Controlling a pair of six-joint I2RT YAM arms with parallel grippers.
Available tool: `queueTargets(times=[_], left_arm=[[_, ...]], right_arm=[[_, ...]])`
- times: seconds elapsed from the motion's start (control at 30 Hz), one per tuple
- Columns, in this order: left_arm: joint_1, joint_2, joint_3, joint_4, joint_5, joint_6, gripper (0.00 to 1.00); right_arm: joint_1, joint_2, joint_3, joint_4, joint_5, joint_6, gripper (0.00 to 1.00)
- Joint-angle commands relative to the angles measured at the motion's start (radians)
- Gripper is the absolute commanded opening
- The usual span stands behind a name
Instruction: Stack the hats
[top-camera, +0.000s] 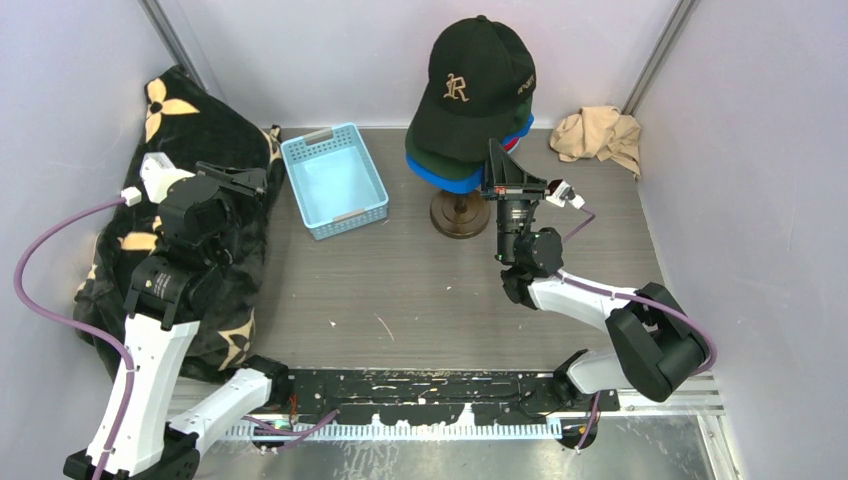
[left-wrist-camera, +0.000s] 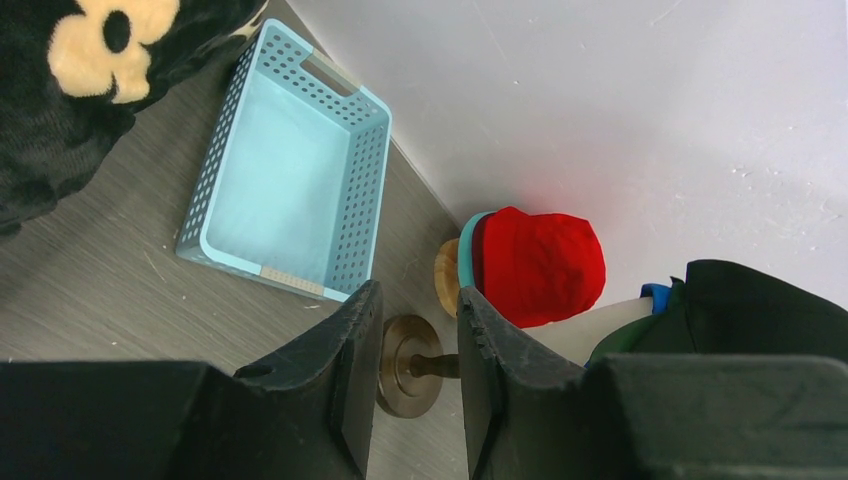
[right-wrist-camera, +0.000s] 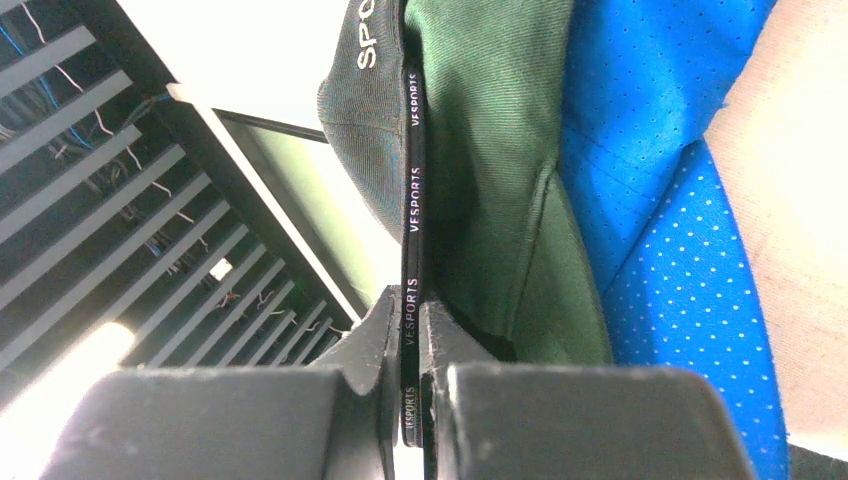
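Observation:
A black cap with a gold letter (top-camera: 472, 75) tops a stack on the cream head form (left-wrist-camera: 590, 330) on a stand. Under it sit a dark green cap (top-camera: 422, 152) and a blue cap (top-camera: 450, 181). My right gripper (top-camera: 494, 152) is shut on the black cap's lettered lower edge (right-wrist-camera: 411, 200), next to the green cap (right-wrist-camera: 490, 150) and the blue cap (right-wrist-camera: 640, 130). A red bucket hat (left-wrist-camera: 540, 265) with a teal edge (left-wrist-camera: 466, 255) lies behind the stand and barely shows in the top view (top-camera: 514, 141). My left gripper (top-camera: 245, 178) is open and empty (left-wrist-camera: 418, 310).
A light blue perforated basket (top-camera: 335, 180) stands left of the stand's round wooden base (top-camera: 460, 215). A black cloth with cream flowers (top-camera: 190, 130) lies under the left arm. A beige rag (top-camera: 598, 133) sits in the back right corner. Walls close three sides.

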Motion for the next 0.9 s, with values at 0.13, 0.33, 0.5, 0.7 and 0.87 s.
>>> queueTargets(times=[0.13, 0.33, 0.5, 0.7, 0.87], left_arm=[[0.004, -0.012, 0.008, 0.031, -0.010, 0.007, 0.34], [0.003, -0.017, 0.006, 0.027, -0.014, 0.006, 0.34], [0.004, -0.018, 0.001, 0.026, -0.014, 0.001, 0.34], [0.002, -0.026, -0.002, 0.025, -0.015, -0.001, 0.33], [0.003, -0.034, -0.009, 0.023, -0.017, -0.006, 0.34]], right_arm=[[-0.003, -0.027, 0.012, 0.211, 0.043, -0.038, 0.04], [-0.002, -0.064, 0.006, 0.208, 0.029, -0.096, 0.31], [-0.002, -0.097, -0.008, 0.200, 0.029, -0.122, 0.42], [-0.002, -0.134, -0.042, 0.176, 0.040, -0.124, 0.53], [-0.003, -0.206, -0.083, 0.110, 0.059, -0.133, 0.54]])
